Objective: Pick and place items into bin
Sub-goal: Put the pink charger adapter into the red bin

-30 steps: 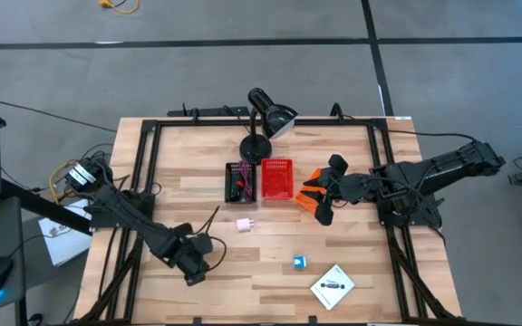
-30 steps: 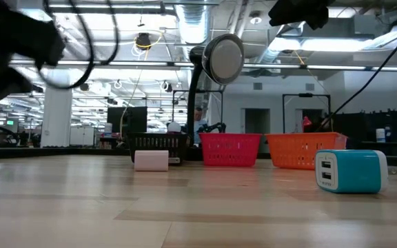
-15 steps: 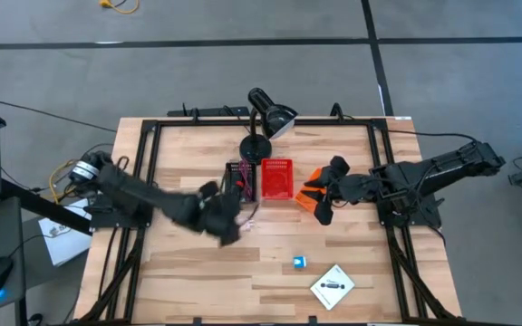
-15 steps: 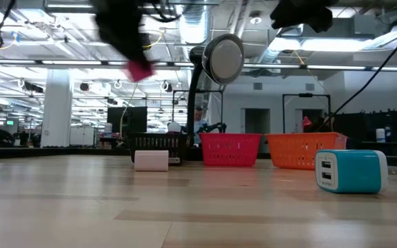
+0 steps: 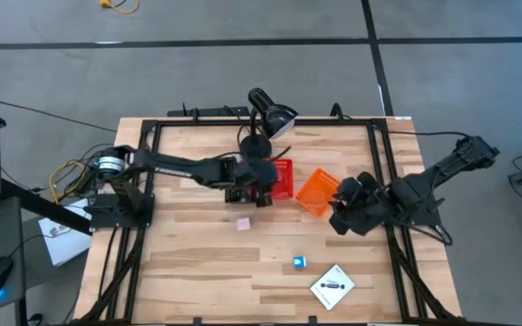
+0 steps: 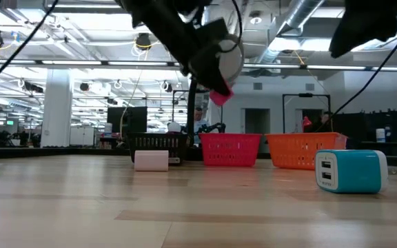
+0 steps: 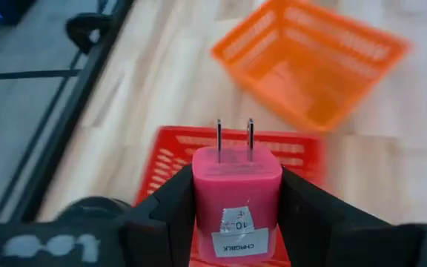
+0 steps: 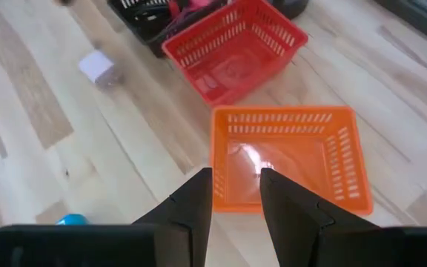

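Observation:
My left gripper (image 7: 236,222) is shut on a pink plug-in charger (image 7: 236,189) with two metal prongs. It hangs in the air over the red basket (image 5: 279,178); the low view shows the charger (image 6: 220,93) well above the table. My right gripper (image 8: 236,215) is open and holds nothing, near the orange basket (image 5: 315,192) on its near-right side. A white-pink piece (image 5: 243,223), a blue cube (image 5: 299,263) and a white card with a black mark (image 5: 332,287) lie flat on the table. The black basket (image 5: 239,181) holds dark stick-like things. My left gripper pinches the pink charger's body by its two opposite sides (image 7: 202,194), one finger (image 7: 165,215) on each. The prongs (image 7: 233,137) point away from the wrist. The arm reaches in from the table's left, slanting down. The charger is lifted clear, above the red basket (image 7: 191,156).
A black desk lamp (image 5: 265,118) stands just beyond the baskets, close to my left arm. The three baskets sit side by side at the table's far middle. A black frame rail runs along each table side. Bare wood lies near and to the left.
My left arm has swung fast from the table's near-left corner up and toward the far middle, carrying the pink charger, and is now over the red basket. My right gripper has drawn back off the orange basket toward the near-right, leaving the basket uncovered.

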